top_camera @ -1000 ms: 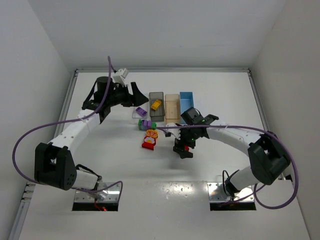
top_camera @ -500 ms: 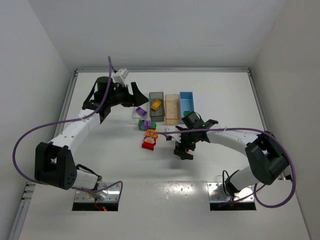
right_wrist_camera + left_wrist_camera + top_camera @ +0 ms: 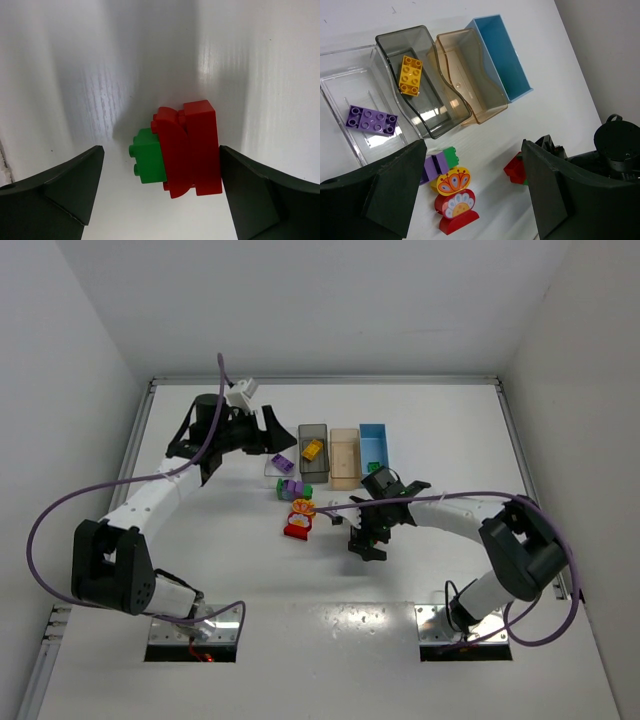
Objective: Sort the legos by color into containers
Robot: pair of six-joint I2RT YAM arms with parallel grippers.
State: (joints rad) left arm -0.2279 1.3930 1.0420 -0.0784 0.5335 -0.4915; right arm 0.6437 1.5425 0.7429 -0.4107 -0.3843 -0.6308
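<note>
The right gripper, wide open and empty, hangs straight over the red lego and the green lego touching it. Its fingers flank the pair's short width.

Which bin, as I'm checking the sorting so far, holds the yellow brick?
The smoky grey bin, between the clear bin and the tan bin, has the yellow brick; the clear bin holds a purple brick.
</note>
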